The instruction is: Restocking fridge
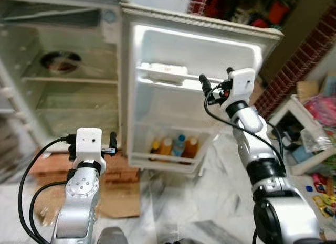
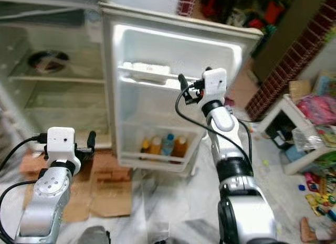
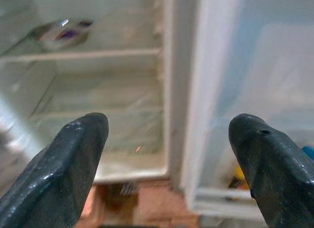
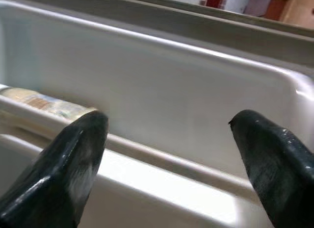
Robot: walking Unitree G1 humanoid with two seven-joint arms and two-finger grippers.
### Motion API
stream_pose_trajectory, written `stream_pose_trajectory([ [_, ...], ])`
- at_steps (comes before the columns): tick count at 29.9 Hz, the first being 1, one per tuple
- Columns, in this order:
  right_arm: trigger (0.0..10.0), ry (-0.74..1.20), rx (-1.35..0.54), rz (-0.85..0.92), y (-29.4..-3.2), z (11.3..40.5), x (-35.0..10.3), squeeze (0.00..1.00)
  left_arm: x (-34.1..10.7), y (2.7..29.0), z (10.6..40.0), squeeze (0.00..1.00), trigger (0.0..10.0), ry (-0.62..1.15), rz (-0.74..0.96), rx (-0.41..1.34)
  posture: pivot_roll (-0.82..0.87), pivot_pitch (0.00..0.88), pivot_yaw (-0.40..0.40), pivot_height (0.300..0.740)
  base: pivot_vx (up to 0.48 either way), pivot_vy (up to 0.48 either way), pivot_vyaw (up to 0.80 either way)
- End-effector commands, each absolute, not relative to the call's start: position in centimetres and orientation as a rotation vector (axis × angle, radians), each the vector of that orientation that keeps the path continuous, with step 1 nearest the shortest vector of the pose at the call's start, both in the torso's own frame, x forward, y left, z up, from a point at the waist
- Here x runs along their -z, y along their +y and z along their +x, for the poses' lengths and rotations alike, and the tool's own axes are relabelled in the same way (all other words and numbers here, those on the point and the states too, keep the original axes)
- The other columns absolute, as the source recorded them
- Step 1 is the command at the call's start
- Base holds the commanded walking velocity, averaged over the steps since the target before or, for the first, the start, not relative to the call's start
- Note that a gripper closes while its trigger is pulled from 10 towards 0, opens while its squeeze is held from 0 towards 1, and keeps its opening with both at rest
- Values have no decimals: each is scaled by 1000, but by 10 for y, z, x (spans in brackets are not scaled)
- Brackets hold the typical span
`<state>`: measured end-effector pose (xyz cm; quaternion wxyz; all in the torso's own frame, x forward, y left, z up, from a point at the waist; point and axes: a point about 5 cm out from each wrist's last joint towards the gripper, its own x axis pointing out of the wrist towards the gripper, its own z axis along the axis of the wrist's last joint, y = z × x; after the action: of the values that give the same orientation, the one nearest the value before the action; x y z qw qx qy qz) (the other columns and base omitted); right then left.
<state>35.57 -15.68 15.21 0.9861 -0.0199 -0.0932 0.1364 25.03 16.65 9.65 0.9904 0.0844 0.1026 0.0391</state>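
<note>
Fridge [image 1: 63,97] standing open, its door [image 1: 157,55] swung wide to face the robot. No brand or writing is legible anywhere (the pack's label is blurred). Lower door shelf [image 1: 168,162]: four bottles [image 1: 173,147] upright, side by side, with orange, blue and amber contents. Upper door shelf [image 1: 163,76]: a flat white pack [image 1: 165,71] lying on its side. Inside the fridge, a dark bowl [image 1: 60,63] sits on a glass shelf. Right gripper [image 1: 216,78] raised just beside the upper door shelf, fingers spread wide, holding nothing. Left gripper [image 3: 169,154] low before the fridge's bottom edge, fingers also wide apart and empty. Flattened cardboard [image 1: 118,197] lies on the floor below the fridge; a cluttered white desk [image 1: 299,115] stands to the right.
</note>
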Motion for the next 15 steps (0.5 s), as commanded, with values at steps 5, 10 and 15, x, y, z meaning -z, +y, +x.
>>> stream_pose_trajectory([
  [5,10000,43,-437,-14,-173,323,-105,0,-91,160,249,0,10000,218,180,-61,141,0,-133,740,0,-464,0],
  [10,10000,168,-324,-102,-197,323,-86,0,-90,158,250,0,10000,217,198,-58,140,0,-130,740,0,-469,0],
  [15,10000,144,-240,-125,-204,338,-98,0,-92,160,252,0,10000,216,201,-72,151,0,-126,740,0,-469,0],
])
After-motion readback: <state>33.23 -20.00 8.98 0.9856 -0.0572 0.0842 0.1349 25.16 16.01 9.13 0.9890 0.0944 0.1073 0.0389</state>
